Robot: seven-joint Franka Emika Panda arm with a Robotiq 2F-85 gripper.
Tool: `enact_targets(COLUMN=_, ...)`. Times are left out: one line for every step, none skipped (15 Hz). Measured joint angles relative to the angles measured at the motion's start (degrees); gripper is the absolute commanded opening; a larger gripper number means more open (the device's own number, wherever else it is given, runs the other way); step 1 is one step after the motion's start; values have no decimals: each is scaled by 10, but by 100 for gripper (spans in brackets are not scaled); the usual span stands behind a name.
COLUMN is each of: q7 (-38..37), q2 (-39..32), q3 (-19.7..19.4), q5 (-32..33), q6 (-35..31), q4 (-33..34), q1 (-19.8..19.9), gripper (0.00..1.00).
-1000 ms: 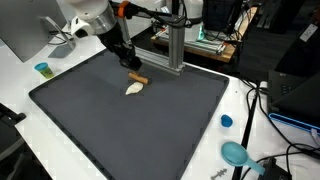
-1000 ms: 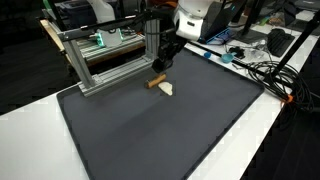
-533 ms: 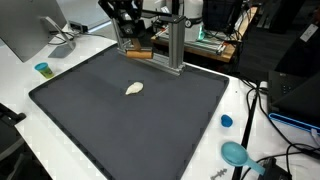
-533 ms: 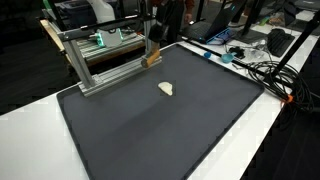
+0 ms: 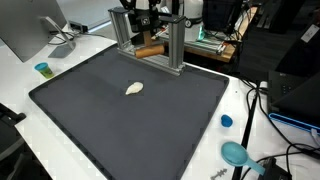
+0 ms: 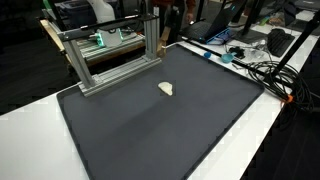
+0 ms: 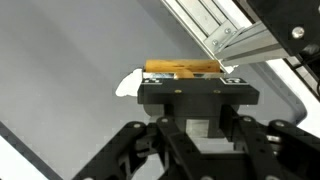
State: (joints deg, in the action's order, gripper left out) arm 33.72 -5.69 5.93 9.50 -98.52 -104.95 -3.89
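Claw (image 7: 197,80) fingers close in on a short brown wooden stick (image 7: 183,67), seemingly holding it by its handle, though the fingertips are mostly hidden in the wrist view. In an exterior view the stick (image 5: 150,50) hangs above the far edge of the dark grey rectangular mat (image 5: 150,125), just beside the silver aluminium frame (image 5: 176,42). A small pale white scrap (image 5: 134,88) lies apart on the mat, which sits on the white tabletop (image 5: 22,78).
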Motion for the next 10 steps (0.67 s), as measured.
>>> enact_targets(q7=-2, q2=-2, q3=0, q5=0, q6=0, q4=0, q1=0, gripper=47)
enact_targets(q7=-2, q2=-3, q3=0, q5=0, q6=0, q4=0, q1=0, gripper=22)
enact_targets(q7=-2, q2=-3, q3=-1, q5=0, q6=0, q4=0, q1=0, gripper=22)
enact_targets(q7=-1, q2=-4, q3=-1, q5=5, q6=-10, q4=-1, q1=0, gripper=22)
enact_targets(q7=14, q2=-4, q3=0, q5=13, q6=-32, q4=-5, q1=0, gripper=22)
enact_targets(q7=34, q2=-4, q3=0, q5=20, q6=-56, q4=-10, q1=0, gripper=22)
enact_targets(q7=58, q2=-4, q3=1, q5=24, q6=-74, q4=-16, q1=0, gripper=22)
enact_targets(q7=88, q2=-4, q3=0, q5=24, q6=-88, q4=-21, q1=0, gripper=22)
enact_targets(q7=120, q2=-4, q3=0, q5=24, q6=-97, q4=-25, q1=2, gripper=22)
enact_targets(q7=153, q2=-4, q3=-1, q5=24, q6=-102, q4=-30, q1=4, gripper=22)
